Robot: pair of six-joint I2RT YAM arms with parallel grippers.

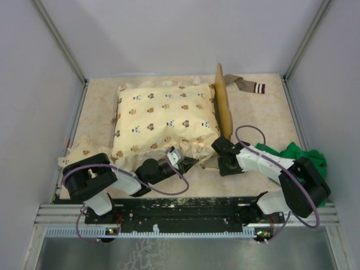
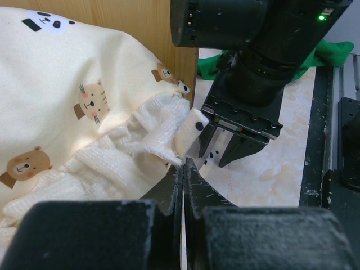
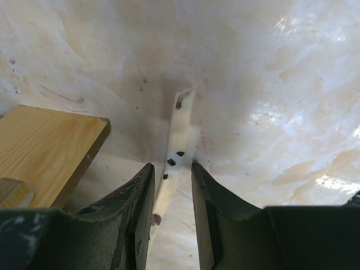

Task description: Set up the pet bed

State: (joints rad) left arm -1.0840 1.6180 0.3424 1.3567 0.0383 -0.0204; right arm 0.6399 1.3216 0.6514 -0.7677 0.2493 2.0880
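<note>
The pet bed lies under a cream animal-print quilt; its light-wood headboard sticks up at the right. The wood also shows in the left wrist view and the right wrist view. My left gripper is at the quilt's near right corner. Its jaws are pressed together on a thin edge of the quilt. My right gripper points down just right of it. Its jaws are open and straddle a cream strip with black spots lying on the table.
A green cloth lies at the right, behind the right arm, and shows in the left wrist view. A grey-brown strap with a striped end lies at the back right. More quilt spreads to the left edge.
</note>
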